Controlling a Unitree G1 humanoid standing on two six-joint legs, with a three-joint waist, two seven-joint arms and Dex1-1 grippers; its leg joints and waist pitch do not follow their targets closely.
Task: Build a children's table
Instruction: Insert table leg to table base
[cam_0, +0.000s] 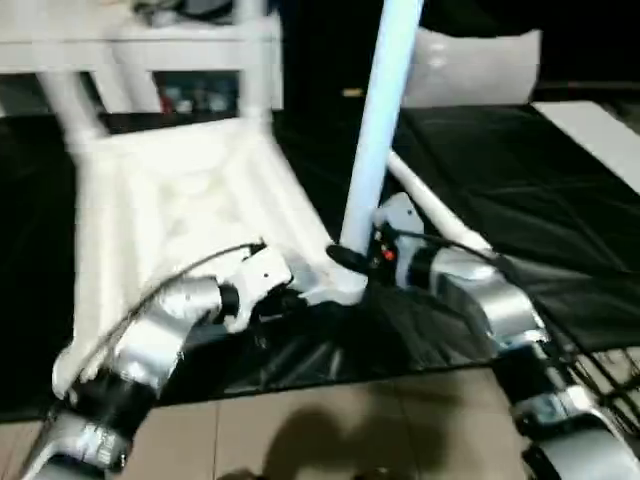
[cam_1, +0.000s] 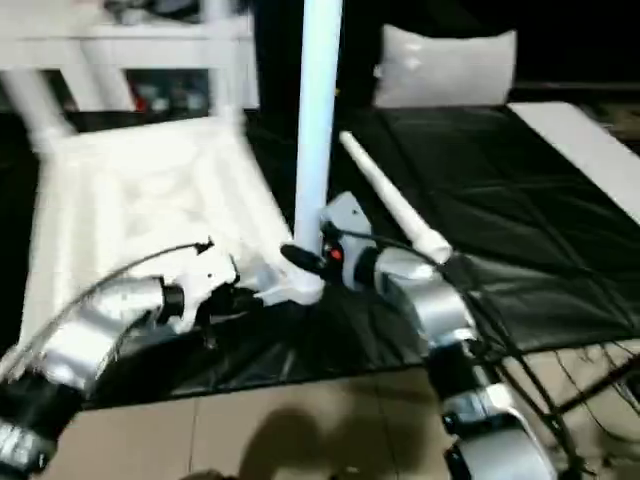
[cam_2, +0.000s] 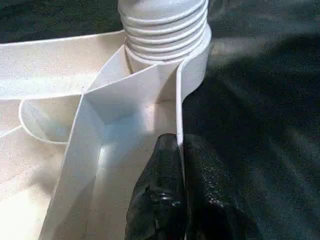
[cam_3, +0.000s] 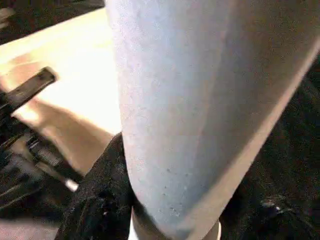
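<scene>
With my left gripper (cam_0: 290, 290) fingers pinched on the near rim of the upturned white plastic table top (cam_0: 190, 195) on the black mat (cam_0: 520, 200), my right gripper (cam_0: 350, 258) fingers clasp the upright white tapered leg (cam_0: 380, 120), which I should keep plumb while threading it into the corner socket (cam_2: 167, 35).

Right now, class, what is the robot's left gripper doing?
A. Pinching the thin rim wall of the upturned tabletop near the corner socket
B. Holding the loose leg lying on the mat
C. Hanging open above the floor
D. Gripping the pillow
A: the left gripper has its black fingers shut on the rim wall of the tabletop, just by the threaded corner socket.
</scene>
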